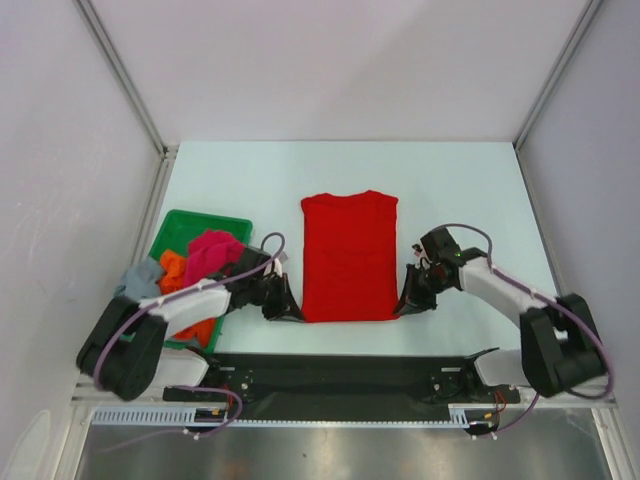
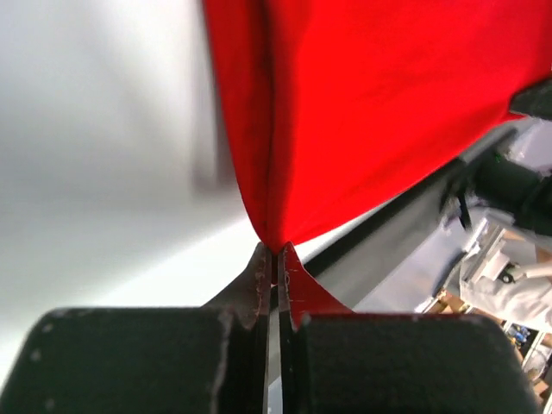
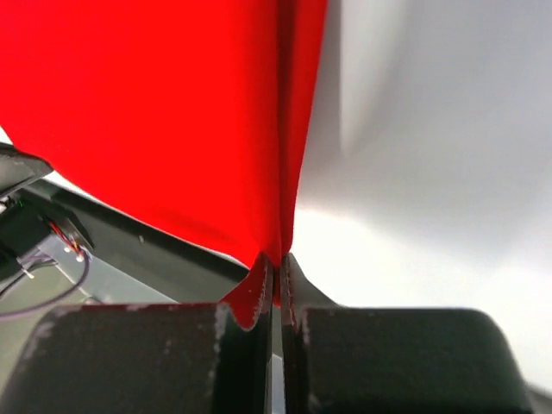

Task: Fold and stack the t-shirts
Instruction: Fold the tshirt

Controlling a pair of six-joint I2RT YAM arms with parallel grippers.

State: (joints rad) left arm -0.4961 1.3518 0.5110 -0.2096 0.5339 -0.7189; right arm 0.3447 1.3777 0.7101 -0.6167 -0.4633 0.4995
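Observation:
A bright red t-shirt (image 1: 349,255) lies flat on the white table, its sides folded in to a narrow rectangle with the collar at the far end. My left gripper (image 1: 296,314) is shut on its near left corner, the red cloth (image 2: 362,103) pinched between the fingertips (image 2: 264,274). At the near right corner my right gripper (image 1: 401,309) is likewise shut on the red cloth (image 3: 172,112), which rises from its fingertips (image 3: 288,274). Other t-shirts, magenta-pink (image 1: 212,250), orange (image 1: 176,268) and grey-blue (image 1: 138,278), sit piled in the tray.
A green plastic tray (image 1: 190,225) stands at the left of the table beside the left arm. The black base rail (image 1: 340,375) runs along the near edge. White walls close the table at the back and both sides.

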